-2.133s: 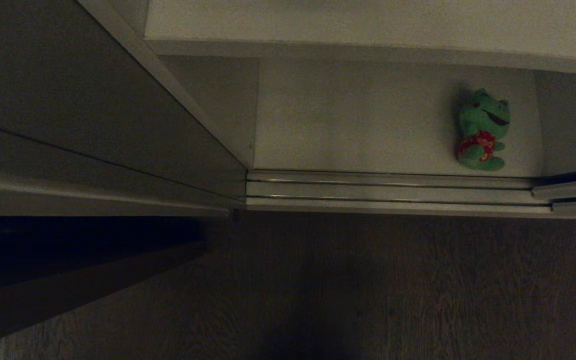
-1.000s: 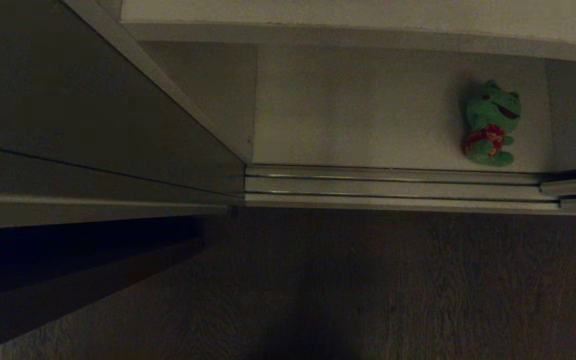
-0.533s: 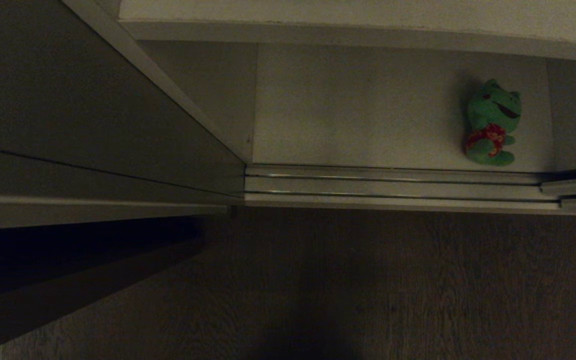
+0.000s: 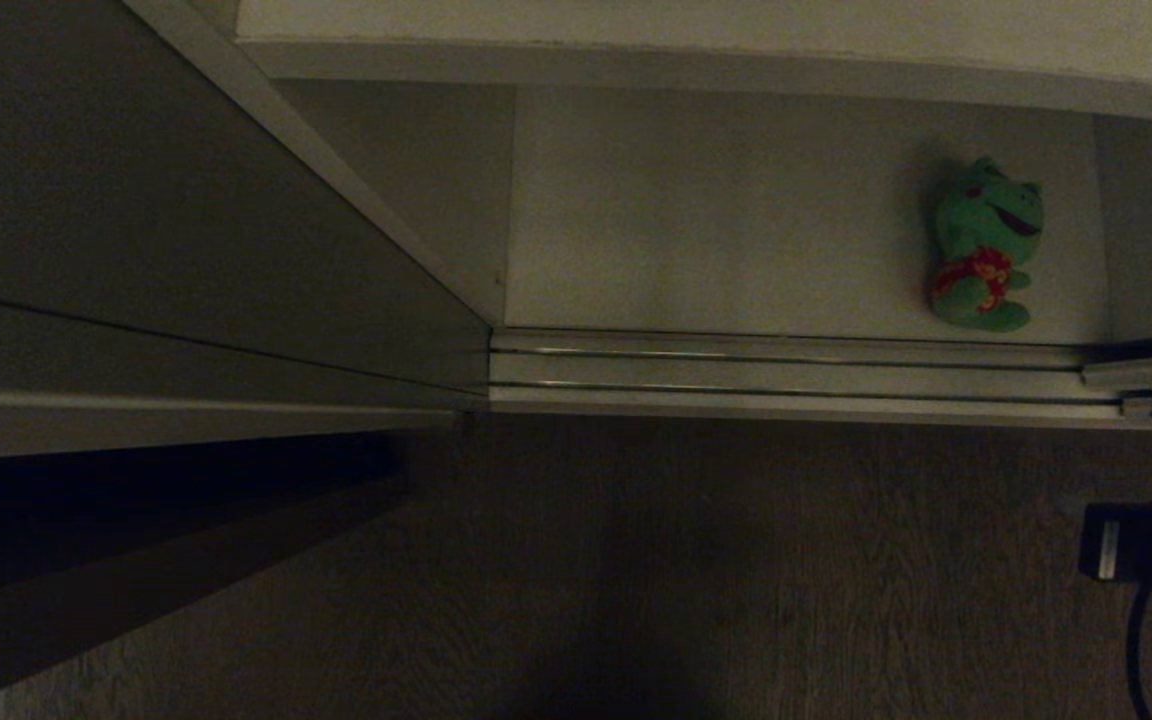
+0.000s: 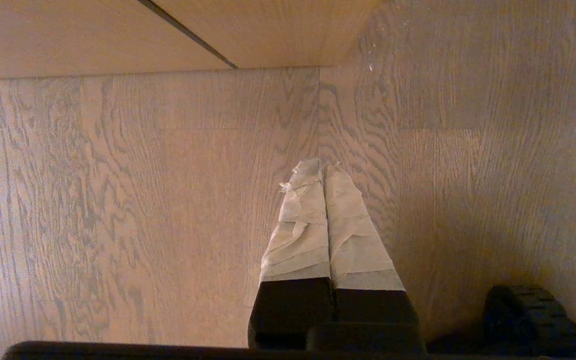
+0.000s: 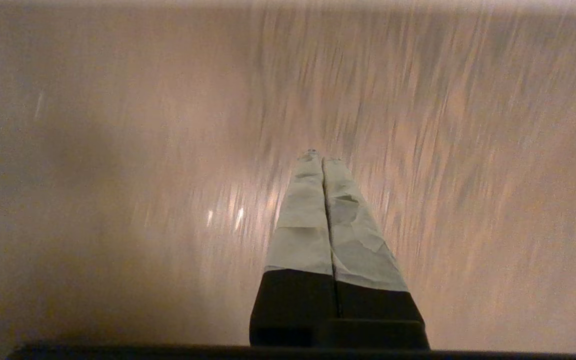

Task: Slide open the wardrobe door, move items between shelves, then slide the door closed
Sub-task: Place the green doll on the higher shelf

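The sliding wardrobe door (image 4: 186,190) stands pushed to the right, its beige frame (image 4: 336,170) edging the opening. A green frog toy (image 4: 986,245) with red trim sits at the right of the lower shelf (image 4: 716,220), near its front edge. An upper shelf (image 4: 736,25) runs across above it. My right arm (image 4: 1151,545) reaches in at the right edge, over the floor in front of the tracks. The right gripper (image 6: 320,159) is shut and holds nothing. My left gripper (image 5: 323,165) is shut and empty too, pointing down at the wooden floor.
Two metal door tracks (image 4: 786,375) run along the wardrobe's front edge. Ends of the door panels (image 4: 1146,375) show at the far right. Dark wooden floor (image 4: 686,560) lies in front. Brown wood panels (image 5: 93,35) meet the floor in the left wrist view.
My right arm has swung into the head view at the right edge. Earlier the head view shifted a little. The frog and the door have not moved.
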